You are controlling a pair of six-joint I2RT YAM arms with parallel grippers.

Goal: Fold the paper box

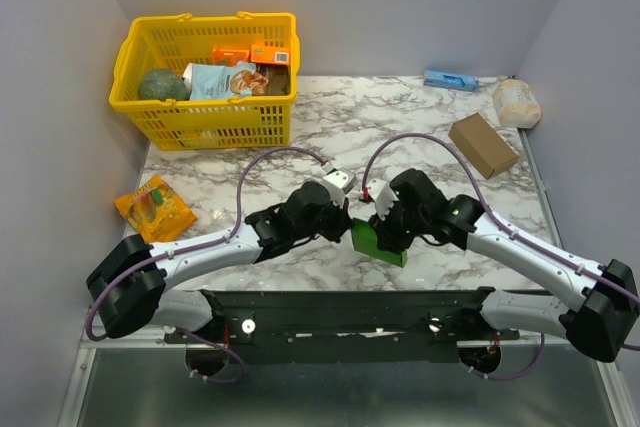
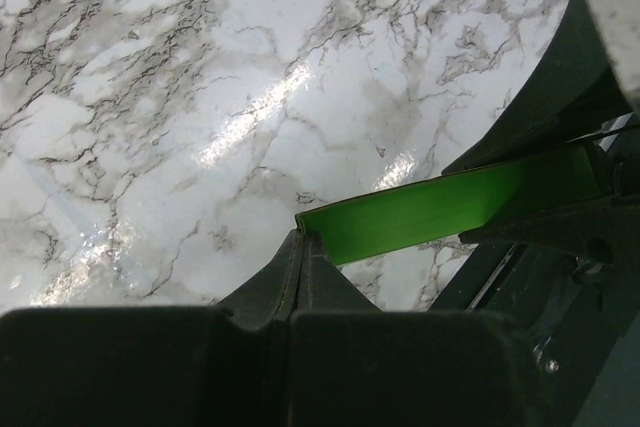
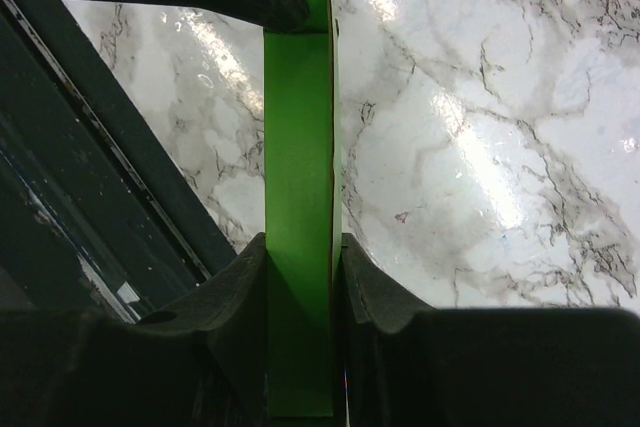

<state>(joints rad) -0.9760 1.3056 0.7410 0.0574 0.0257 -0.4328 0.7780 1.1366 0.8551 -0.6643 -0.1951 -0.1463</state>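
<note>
Your left fingers (image 2: pixel 265 287) pinch shut on a corner of the paper box (image 1: pixel 377 240); your right fingers (image 3: pixel 238 282), partly open, clamp its folded body over the table (image 1: pixel 250 137).

1. Both grippers hem in the paper box (image 1: pixel 377 241). The left gripper (image 1: pixel 351 228) pinches its left edge and the right gripper (image 1: pixel 387 234) clamps its right, so I get no side entry.
2. Beyond the paper box I see bare marble table (image 1: pixel 400 122), open for passage.
3. Far left of the paper box, the yellow basket (image 1: pixel 205 115) and an orange snack packet (image 1: pixel 155 208) obstruct.
4. Far right of it stand a brown cardboard box (image 1: pixel 483 144) and a blue packet (image 1: pixel 450 79).
</note>
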